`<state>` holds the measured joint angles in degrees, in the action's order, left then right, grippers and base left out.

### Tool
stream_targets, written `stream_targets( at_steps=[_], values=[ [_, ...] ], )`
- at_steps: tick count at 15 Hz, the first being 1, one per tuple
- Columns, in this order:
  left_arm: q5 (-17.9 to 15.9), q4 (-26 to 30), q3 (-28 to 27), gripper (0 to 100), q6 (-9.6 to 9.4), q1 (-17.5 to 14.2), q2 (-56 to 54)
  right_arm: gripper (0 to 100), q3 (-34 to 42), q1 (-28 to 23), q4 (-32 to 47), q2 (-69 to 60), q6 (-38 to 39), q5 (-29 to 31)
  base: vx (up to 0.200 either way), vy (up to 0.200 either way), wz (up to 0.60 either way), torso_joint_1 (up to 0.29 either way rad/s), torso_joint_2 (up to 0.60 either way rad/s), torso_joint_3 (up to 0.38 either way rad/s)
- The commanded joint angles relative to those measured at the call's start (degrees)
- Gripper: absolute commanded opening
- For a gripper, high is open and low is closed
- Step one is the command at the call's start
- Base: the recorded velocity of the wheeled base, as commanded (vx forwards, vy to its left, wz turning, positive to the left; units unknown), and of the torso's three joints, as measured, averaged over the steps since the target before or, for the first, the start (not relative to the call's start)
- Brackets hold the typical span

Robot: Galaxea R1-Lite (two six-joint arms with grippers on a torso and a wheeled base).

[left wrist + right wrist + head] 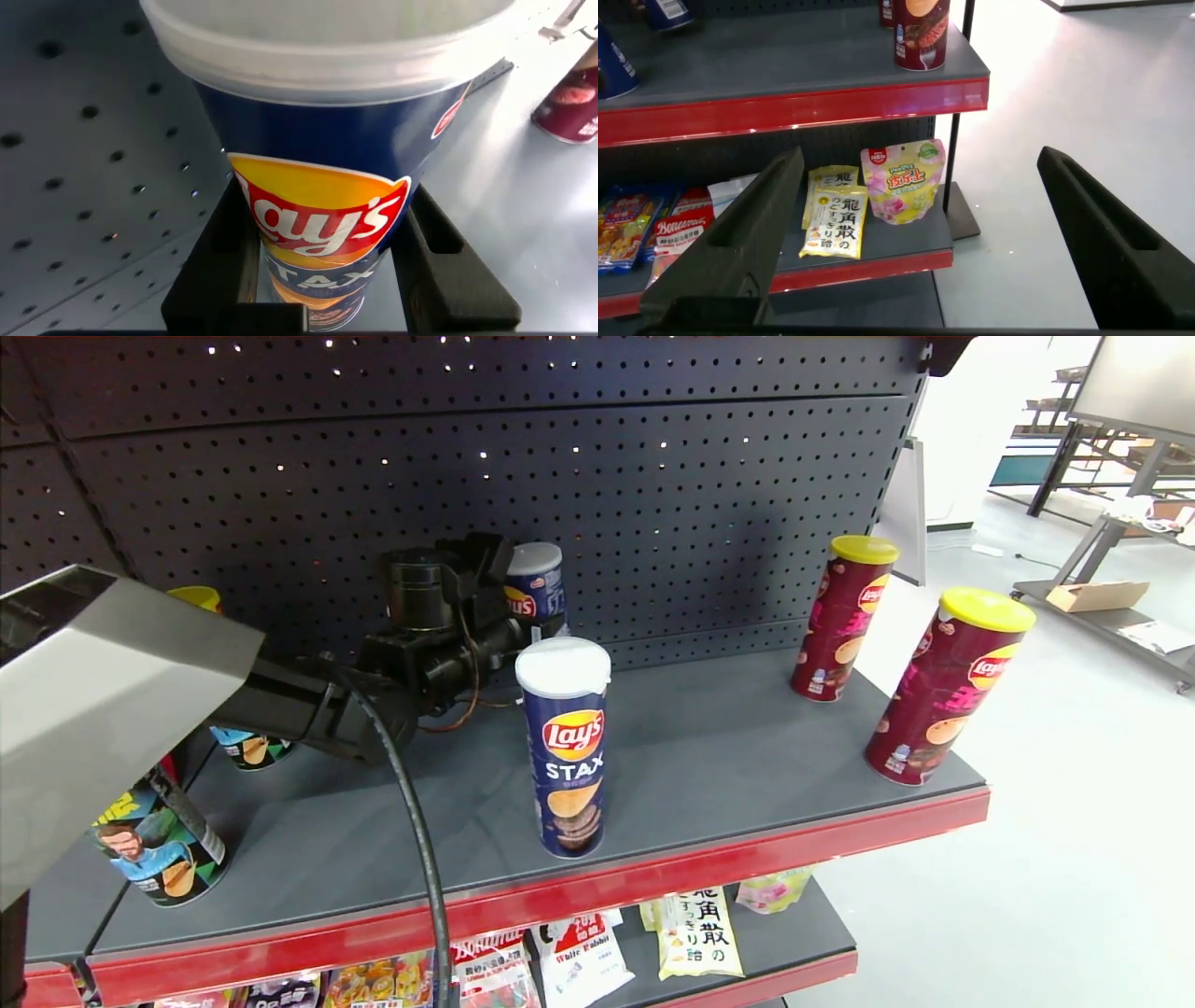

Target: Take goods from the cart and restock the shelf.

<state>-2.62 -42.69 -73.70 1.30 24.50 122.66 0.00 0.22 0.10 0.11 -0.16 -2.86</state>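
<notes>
Left pincer (329, 280) clamps a blue can (318, 121) far back in the shelf (728, 747).

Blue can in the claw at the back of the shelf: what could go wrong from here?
The back blue can, held in the left claw, is tall and narrow, so it might topple on release. Pulling back, the arm could knock the front blue can, standing near the shelf's red edge, onto the floor.

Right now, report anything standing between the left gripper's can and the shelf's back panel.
Nothing visible. The left gripper holds the blue can close to the pegboard; the second blue can stands nearer the front edge.
</notes>
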Motion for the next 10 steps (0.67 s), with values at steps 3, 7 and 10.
stream_targets(
  at_steps=[3,7,10],
  values=[
    [0.16,0.15,-0.48,0,-0.43,0.37,0.91,100,0.00,0.04,-0.01,-0.02,-0.02,-0.04,0.000,0.000,0.00,0.000,0.00,0.000],
    [0.78,0.33,-0.74,0,-1.04,0.19,0.82,100,0.00,0.04,-0.01,-0.02,-0.02,-0.04,0.000,0.000,0.00,0.000,0.00,0.000],
    [0.95,0.33,-0.56,0,-3.33,0.11,0.65,100,0.00,0.04,-0.01,-0.02,-0.02,-0.04,0.000,0.000,0.00,0.000,0.00,0.000]
  ],
)
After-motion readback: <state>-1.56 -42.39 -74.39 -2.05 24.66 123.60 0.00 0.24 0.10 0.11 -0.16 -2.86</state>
